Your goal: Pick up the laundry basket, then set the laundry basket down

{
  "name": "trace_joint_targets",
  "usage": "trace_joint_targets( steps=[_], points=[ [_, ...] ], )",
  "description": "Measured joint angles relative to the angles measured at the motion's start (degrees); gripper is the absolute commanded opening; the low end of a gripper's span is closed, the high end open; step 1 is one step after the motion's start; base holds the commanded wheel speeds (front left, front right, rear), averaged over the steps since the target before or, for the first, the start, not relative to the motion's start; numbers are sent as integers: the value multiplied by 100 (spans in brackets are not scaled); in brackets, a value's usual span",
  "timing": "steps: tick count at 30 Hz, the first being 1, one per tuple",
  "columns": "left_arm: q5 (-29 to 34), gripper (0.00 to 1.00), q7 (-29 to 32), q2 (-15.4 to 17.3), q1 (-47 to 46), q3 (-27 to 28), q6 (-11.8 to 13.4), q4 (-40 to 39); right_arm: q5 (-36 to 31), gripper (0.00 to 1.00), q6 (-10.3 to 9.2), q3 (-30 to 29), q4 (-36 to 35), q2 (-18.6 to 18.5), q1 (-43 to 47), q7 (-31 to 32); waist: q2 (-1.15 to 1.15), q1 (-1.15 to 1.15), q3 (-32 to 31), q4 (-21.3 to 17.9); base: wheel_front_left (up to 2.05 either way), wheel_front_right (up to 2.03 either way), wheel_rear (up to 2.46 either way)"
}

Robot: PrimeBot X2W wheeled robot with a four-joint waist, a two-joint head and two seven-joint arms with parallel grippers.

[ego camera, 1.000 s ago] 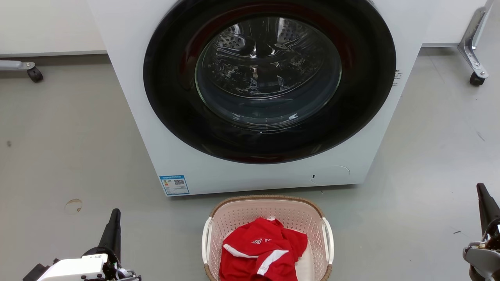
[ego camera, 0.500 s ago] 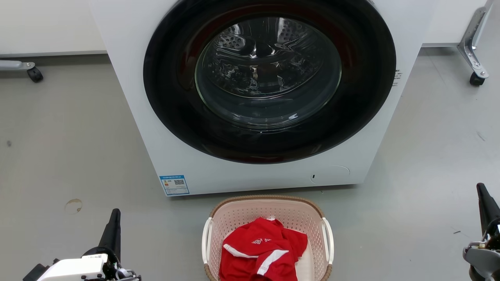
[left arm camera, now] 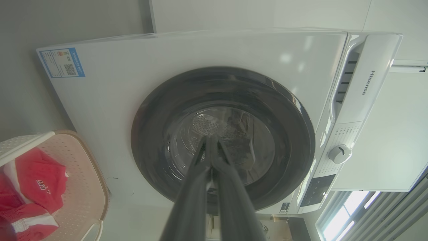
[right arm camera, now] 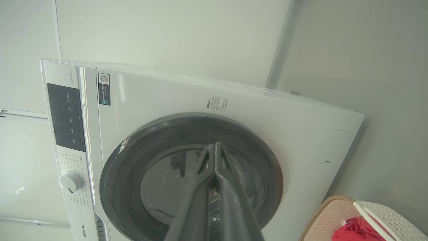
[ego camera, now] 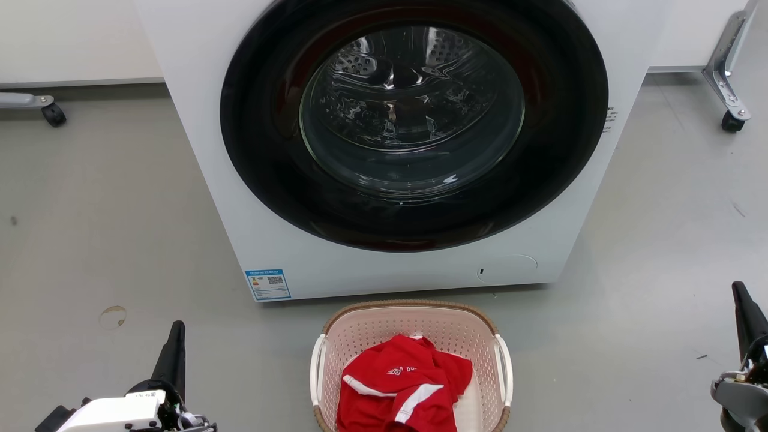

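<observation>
Head view: the laundry basket is seen at the bottom centre of the frame, set on the grey floor just in front of the washing machine, with a narrow strip of floor between the two. A red garment with white stripes is piled inside it, and the white side handles are untouched. The upper middle of the frame is taken up by the machine's round dark door, through which the metal drum can be made out. A blue label is stuck at the lower left corner of the machine's front.

The left gripper is placed at the lower left of the frame, well apart from the basket, its dark fingers pressed together and nothing held. The right gripper is found at the lower right edge, likewise clear of the basket.

In the left wrist view, the two fingers are shown meeting at their tips in front of the door glass, and the basket is caught at the lower left. In the right wrist view, the fingers are also closed tip to tip on nothing, with the basket at the lower right corner.
</observation>
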Motion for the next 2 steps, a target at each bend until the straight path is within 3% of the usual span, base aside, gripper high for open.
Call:
trace_joint_targets(
  steps=[2],
  points=[
    [0, 0, 0, 0, 0, 0, 0, 0, 0, 0, 0, 0, 0, 0, 0, 0, 0, 0, 0, 0, 0, 0, 0]
  ],
)
